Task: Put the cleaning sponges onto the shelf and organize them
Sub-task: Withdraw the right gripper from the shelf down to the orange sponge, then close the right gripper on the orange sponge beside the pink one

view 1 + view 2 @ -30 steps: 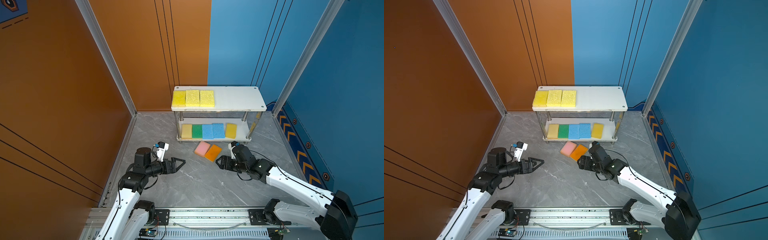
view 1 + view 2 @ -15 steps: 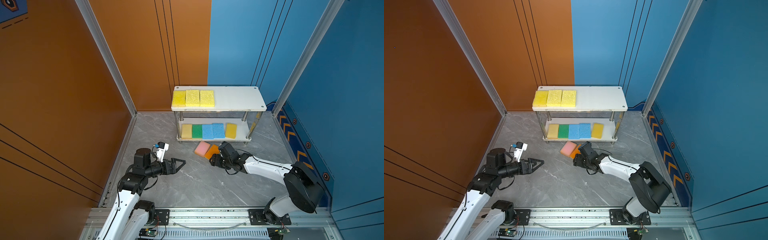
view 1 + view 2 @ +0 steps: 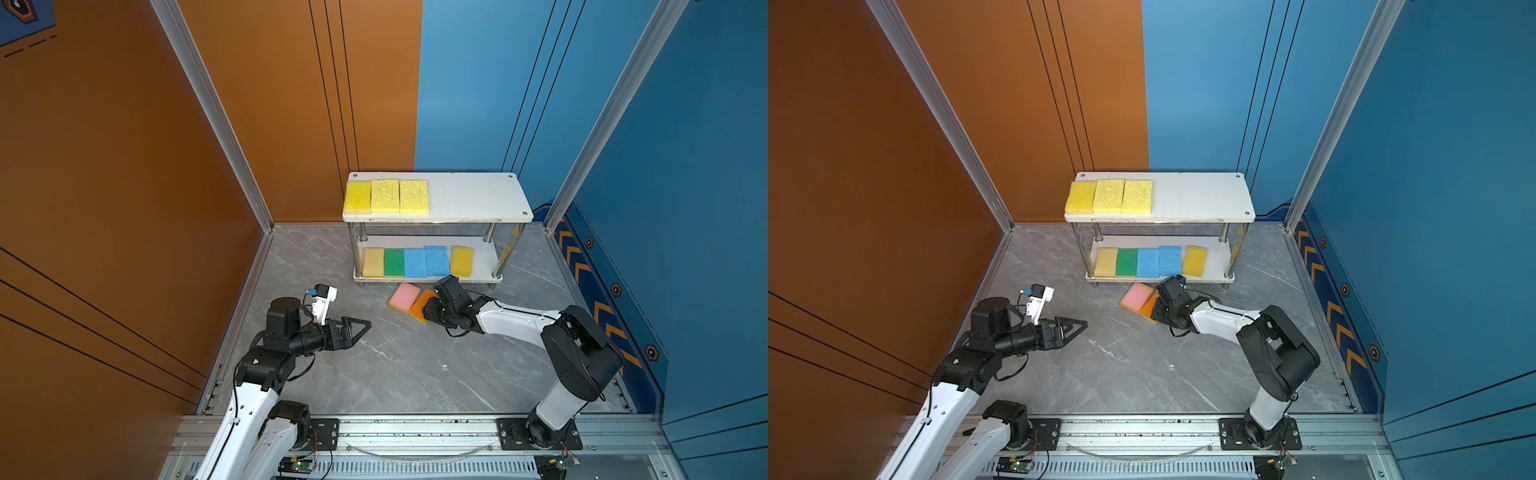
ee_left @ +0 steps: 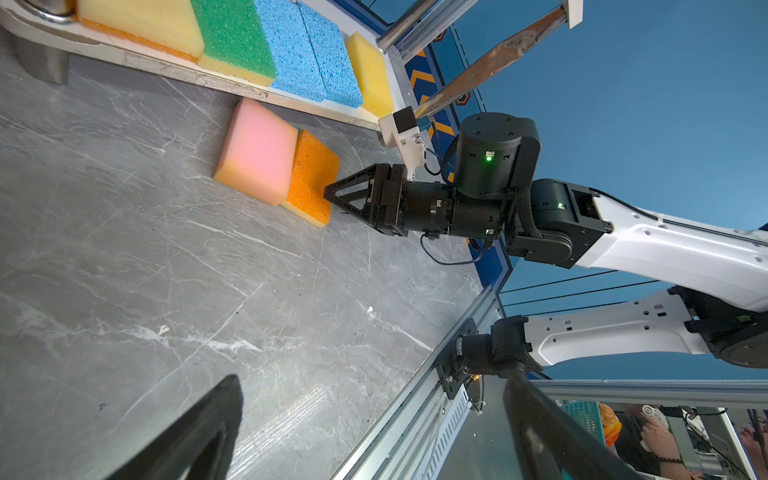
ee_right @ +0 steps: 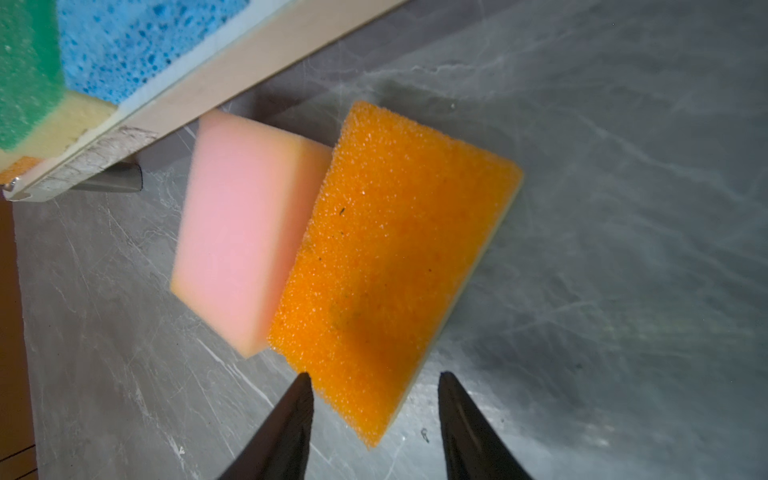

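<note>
Orange sponge [image 5: 395, 249], coarse-pored, right gripper [image 5: 372, 376] part-open astride its end, left gripper [image 4: 372, 376] wide, empty

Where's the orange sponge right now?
In a top view the orange sponge lies on the floor before the shelf, touching the pink sponge's right side, the right pincer at its end.

A grey marbled worktop [image 3: 395, 374] is enclosed by an orange wall [image 3: 124, 166] on the left and a blue wall [image 3: 478, 83] on the right. Blue skirting [image 3: 582, 274] with orange chevrons lines its right edge, and an aluminium rail [image 3: 415, 426] its front.
</note>
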You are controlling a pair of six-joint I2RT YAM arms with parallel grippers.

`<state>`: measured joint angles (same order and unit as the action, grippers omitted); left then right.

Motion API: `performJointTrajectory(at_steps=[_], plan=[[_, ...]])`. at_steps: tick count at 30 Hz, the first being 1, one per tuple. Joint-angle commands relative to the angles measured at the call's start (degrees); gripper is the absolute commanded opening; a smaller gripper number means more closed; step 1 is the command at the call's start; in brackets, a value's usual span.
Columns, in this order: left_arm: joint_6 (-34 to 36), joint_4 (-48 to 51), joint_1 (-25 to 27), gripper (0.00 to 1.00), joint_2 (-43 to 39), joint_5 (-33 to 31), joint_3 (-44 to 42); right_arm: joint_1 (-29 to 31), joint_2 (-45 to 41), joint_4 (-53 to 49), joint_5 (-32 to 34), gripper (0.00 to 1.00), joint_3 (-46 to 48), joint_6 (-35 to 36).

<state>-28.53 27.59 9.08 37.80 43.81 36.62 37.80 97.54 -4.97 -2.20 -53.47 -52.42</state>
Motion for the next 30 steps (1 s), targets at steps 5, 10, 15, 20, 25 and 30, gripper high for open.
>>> performJointTrajectory(at_steps=[5,10,15,20,25,30], plan=[[-0.04,-0.53,0.36,0.98,-0.59,1.32,-0.23,-0.85,2.89,-0.42,2.06,0.49,-3.01,-0.51],[-0.12,-0.53,0.27,0.98,-0.61,1.28,-0.19,-0.99,3.84,-1.51,2.73,0.45,-3.77,-0.05],[-0.07,-0.52,0.24,0.98,-0.61,1.37,-0.10,-1.26,4.97,-2.23,2.72,0.45,-4.18,0.12],[-0.07,-0.52,0.24,0.98,-0.57,1.43,-0.11,-1.46,5.73,-3.39,3.12,0.44,-4.83,0.57],[-0.07,-0.48,0.28,0.98,-0.58,1.45,-0.06,-1.59,6.21,-5.02,3.73,0.44,-5.31,1.18],[-0.04,-0.52,0.25,0.98,-0.55,1.43,-0.10,-1.56,6.74,-5.75,3.56,0.38,-5.85,1.75]])
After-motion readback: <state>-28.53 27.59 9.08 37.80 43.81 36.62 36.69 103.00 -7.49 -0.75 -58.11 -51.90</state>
